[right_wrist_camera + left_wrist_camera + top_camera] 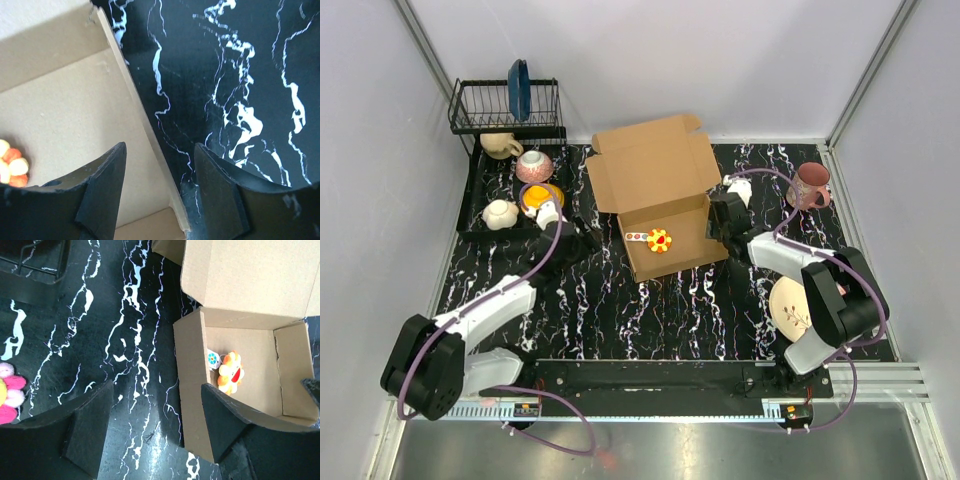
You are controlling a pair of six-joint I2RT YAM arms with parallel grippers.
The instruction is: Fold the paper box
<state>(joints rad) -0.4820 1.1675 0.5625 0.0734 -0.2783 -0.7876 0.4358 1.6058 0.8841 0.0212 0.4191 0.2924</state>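
While paper box point(655, 185) sits lid-open near the far edge, right gripper point(160, 167) straddles its right wall, fingers point(102, 195) apart, gripping nothing. Left gripper point(157, 412): wide open, empty, beside it.

The paper box point(650, 170), plain brown corrugated cardboard, sits near the middle of the black marbled table point(620, 300). Its shallow tray is formed, walls upright. The lid stands open, tilted back from the far wall.
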